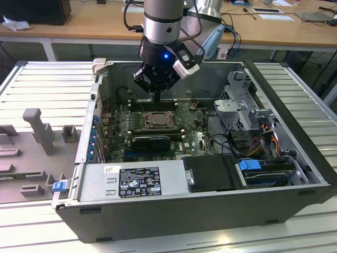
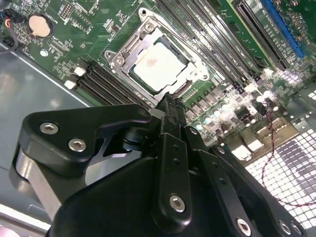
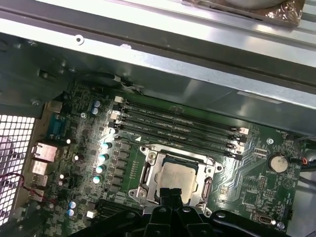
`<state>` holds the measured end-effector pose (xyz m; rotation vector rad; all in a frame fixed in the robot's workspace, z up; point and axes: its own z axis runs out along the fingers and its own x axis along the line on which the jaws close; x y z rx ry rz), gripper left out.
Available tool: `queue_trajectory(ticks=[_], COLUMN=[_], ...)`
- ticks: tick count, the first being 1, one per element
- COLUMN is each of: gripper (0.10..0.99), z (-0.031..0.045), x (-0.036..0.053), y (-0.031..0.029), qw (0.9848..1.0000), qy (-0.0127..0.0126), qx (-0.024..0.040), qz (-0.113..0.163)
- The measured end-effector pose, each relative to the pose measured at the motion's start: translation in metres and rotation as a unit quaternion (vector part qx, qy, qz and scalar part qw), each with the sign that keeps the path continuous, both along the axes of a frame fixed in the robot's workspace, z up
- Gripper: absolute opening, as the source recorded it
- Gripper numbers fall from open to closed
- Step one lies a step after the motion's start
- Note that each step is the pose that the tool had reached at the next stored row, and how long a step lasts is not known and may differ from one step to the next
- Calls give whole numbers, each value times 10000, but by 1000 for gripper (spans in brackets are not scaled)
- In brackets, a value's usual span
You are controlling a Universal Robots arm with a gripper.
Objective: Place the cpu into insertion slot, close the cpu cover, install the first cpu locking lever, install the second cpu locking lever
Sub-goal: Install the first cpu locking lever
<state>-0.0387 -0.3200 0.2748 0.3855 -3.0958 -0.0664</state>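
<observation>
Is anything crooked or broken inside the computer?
Nothing stands out. The cpu lies flat and square in the insertion slot, with the cpu cover framing it evenly. The gripper sits at the socket's edge. No bent or loose parts show on the green board.

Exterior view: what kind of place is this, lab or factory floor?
Probably a lab or workshop bench. An opened computer case lies on a ribbed metal work surface, the robot's gripper hangs over its motherboard, and wooden desks with cables stand behind.
</observation>
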Motion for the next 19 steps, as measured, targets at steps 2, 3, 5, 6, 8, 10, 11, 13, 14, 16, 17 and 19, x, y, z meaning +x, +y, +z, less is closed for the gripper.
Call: queue_trajectory(ticks=[2,3,5,6,8,10,11,13,14,16,17,19], gripper=[106,106,106,106,106,106,106,106,106,106,106,106], z=[0,0,0,0,0,0,-1,-6,-13,-19,-24,-35], x=[0,-1,-1,-2,-9,-20,-31,-83,-132,-182,-189,-189], y=[0,0,0,0,0,0,0,0,0,0,2,1], qw=[10000,9999,9998,9997,9994,9992,9991,9991,9991,9991,9992,9998], qy=[0,0,0,0,-1,-1,-2,-4,-16,-32,-37,-37], qx=[0,0,0,0,0,0,0,5,9,8,7,7], qz=[78,117,194,257,349,405,421,431,430,430,403,218])
